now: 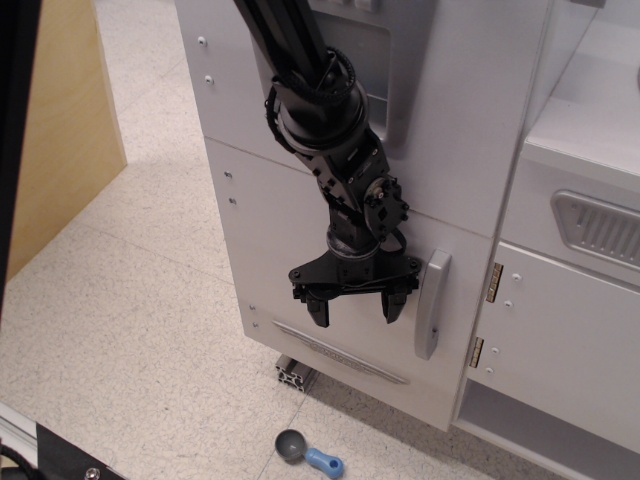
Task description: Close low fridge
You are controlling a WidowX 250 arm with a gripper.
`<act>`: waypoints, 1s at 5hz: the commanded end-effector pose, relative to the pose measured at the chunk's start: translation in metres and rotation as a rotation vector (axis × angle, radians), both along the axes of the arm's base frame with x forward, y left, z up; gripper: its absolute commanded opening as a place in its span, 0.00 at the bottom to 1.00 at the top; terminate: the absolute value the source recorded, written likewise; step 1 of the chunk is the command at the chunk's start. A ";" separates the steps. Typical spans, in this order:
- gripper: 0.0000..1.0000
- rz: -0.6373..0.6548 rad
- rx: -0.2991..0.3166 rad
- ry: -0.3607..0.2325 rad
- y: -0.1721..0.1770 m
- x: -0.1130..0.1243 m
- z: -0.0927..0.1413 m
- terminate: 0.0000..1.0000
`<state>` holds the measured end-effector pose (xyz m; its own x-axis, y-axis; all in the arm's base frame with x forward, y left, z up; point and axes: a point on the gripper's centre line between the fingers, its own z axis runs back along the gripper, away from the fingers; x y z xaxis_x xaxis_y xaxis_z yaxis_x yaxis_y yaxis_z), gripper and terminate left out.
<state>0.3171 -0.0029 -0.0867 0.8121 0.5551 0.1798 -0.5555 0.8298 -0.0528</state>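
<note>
Your arm came down from the top centre of the frame, its black links angling toward the lower right and bending at a bulky cabled joint in front of the grey dispenser recess (375,75). Below that, the wrist pointed almost straight down. Your gripper (354,306) hung in the middle of the frame with its two fingers spread apart and holding nothing, the fingertips (319,311) aimed at the floor (130,330). It sat in front of the low fridge (330,270), just left of the vertical grey handle (431,303); I could not tell whether it touched the door face. The fridge door lay flush with the cabinet front, filling the centre and lower centre of the frame. A blue-handled scoop (308,453) lay on the floor at the bottom centre.
</note>
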 end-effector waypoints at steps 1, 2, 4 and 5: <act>1.00 -0.014 0.007 -0.043 0.008 0.001 0.018 0.00; 1.00 -0.046 0.011 -0.029 0.011 -0.017 0.024 0.00; 1.00 -0.068 0.016 -0.011 0.013 -0.026 0.028 0.00; 1.00 -0.068 0.016 -0.011 0.013 -0.026 0.028 1.00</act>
